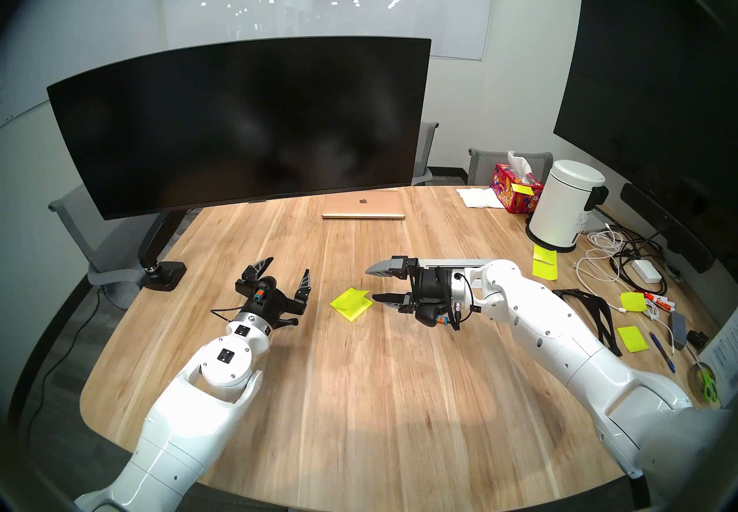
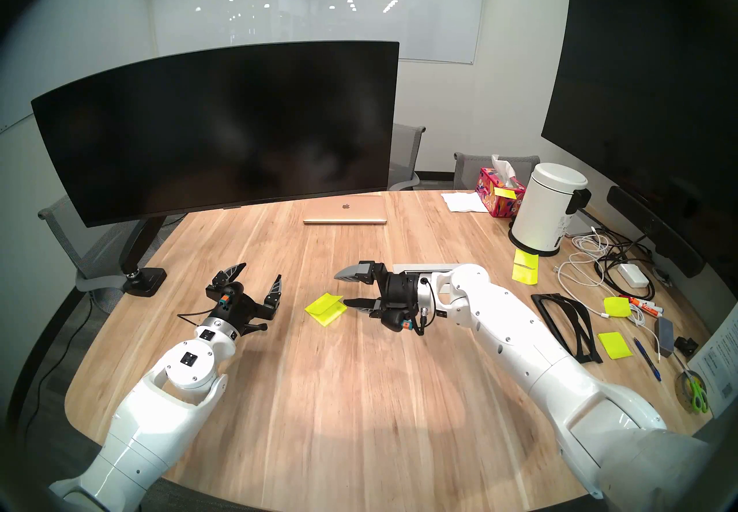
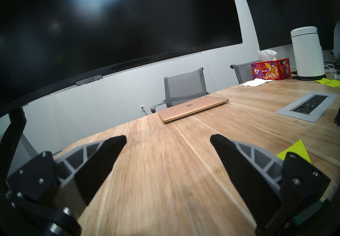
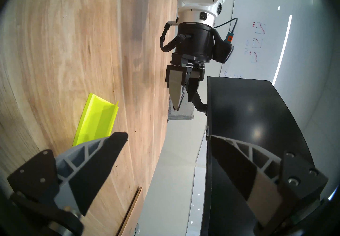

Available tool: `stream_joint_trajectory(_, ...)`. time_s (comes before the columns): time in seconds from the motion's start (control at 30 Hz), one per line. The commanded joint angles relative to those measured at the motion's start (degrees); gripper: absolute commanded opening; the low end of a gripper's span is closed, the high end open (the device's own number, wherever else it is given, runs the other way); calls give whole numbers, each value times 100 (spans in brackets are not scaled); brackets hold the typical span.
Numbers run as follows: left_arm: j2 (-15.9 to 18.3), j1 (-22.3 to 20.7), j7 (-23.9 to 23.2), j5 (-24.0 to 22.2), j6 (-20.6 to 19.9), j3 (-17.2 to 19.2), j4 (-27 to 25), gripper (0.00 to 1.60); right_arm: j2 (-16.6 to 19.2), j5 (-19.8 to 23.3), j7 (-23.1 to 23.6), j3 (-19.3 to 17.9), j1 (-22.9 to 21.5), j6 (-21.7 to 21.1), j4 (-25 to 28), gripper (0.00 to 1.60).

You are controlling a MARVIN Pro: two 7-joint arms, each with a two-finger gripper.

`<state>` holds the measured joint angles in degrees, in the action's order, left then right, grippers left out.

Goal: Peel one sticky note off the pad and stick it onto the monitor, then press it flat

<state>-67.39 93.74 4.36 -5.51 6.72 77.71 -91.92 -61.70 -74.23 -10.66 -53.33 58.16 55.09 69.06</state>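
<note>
- Two end effectors are hanging spread and empty while I am steering: right end effector [image 1: 372,282] nearest, pointing across at the pad [image 1: 351,304].
- Pad is lying on the table [image 1: 359,399], between them, its top sheet curling; left end effector [image 1: 285,274] is farther.

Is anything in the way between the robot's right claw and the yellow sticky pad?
Nothing visible. The right gripper is open, just right of the pad, with only bare table between them. The pad's top note curls up on the far side, and the monitor beyond has nothing in front.
</note>
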Motion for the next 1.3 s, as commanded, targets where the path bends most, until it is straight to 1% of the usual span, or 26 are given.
stream_joint_trajectory(0.0, 5, -15, 1, 8, 16, 4, -94, 160, 60, 623, 352, 104, -359, -9, 34, 160)
stream_joint_trajectory(0.2, 5, -15, 1, 8, 16, 4, -94, 160, 67, 1161, 843, 360, -579, -9, -140, 160)
stream_joint_trajectory(0.33, 5, -15, 1, 8, 16, 4, -94, 160, 45, 1343, 1025, 460, -661, -9, -166, 160)
stream_joint_trajectory(0.67, 5, -14, 1, 8, 15, 4, -95, 160, -36, 1647, 1263, 682, -786, -9, -308, 160)
stream_joint_trajectory(0.93, 5, -14, 1, 8, 15, 5, -96, 160, -20, 1930, 1545, 858, -924, -9, -379, 160)
stream_joint_trajectory(1.27, 5, -14, 1, 8, 15, 5, -96, 160, -26, 2239, 1766, 1049, -1091, -9, -533, 160)
